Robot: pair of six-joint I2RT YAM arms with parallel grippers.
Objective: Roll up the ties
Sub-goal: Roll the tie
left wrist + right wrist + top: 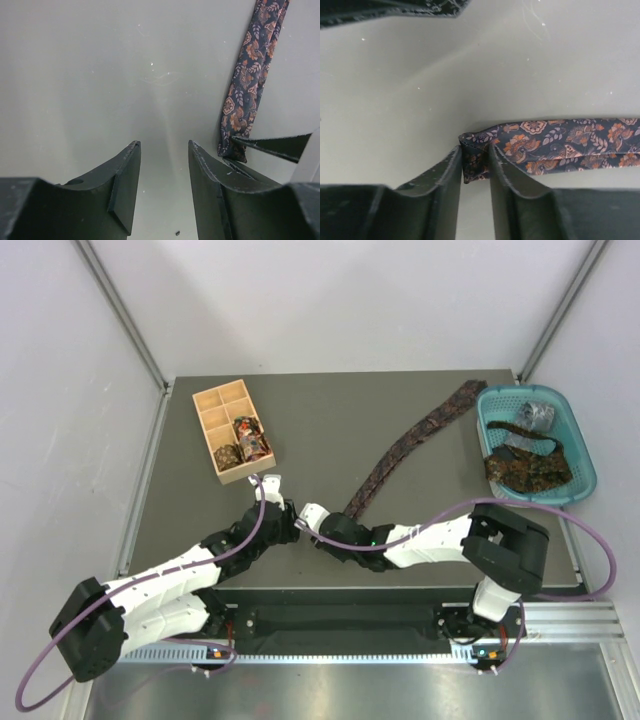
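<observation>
A long dark paisley tie [415, 440] lies flat, running diagonally from the teal basket towards the table's near middle. My right gripper [308, 517] is closing on its narrow end, which is folded over between the fingers [475, 160]. The tie [560, 142] stretches away to the right in the right wrist view. My left gripper [283, 512] is open and empty just left of that end; its view shows the tie [247, 85] beside its right finger [210, 185]. Rolled ties [250, 440] sit in the wooden box. More ties [528, 465] lie in the basket.
The tan wooden compartment box [215, 420] stands at the back left. The teal plastic basket [580, 455] stands at the back right, overlapping the tie's wide end. Both arms meet near the table's front middle.
</observation>
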